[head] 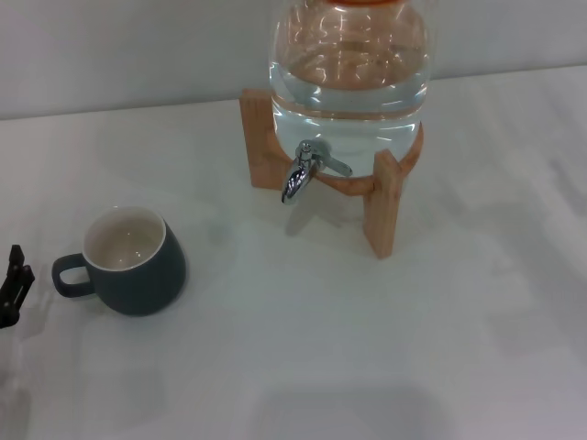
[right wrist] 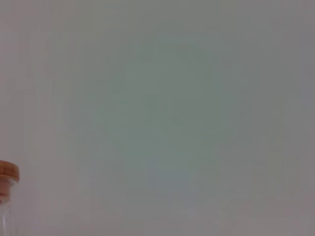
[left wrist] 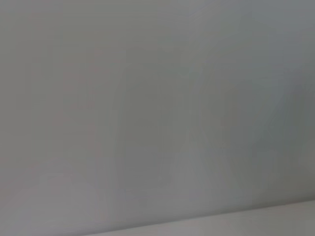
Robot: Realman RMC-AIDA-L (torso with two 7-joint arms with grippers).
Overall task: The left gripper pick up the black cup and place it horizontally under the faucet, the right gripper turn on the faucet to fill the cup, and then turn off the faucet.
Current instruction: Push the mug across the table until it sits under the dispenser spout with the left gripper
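The black cup (head: 131, 261) stands upright on the white table at the left, cream inside showing, its loop handle pointing to the left. The faucet (head: 301, 172) is a chrome tap with a downturned spout on a clear water jar (head: 348, 69), well to the right of and behind the cup. The left gripper (head: 13, 286) shows only as a black tip at the left edge, a little left of the cup's handle and apart from it. The right gripper is out of view. The right wrist view shows only the jar's orange lid (right wrist: 7, 172) against a grey wall.
The jar rests on a wooden stand (head: 383, 202) with legs reaching the table. The white table (head: 367, 348) stretches across the front and right. A pale wall lies behind. The left wrist view shows only wall and a strip of white table.
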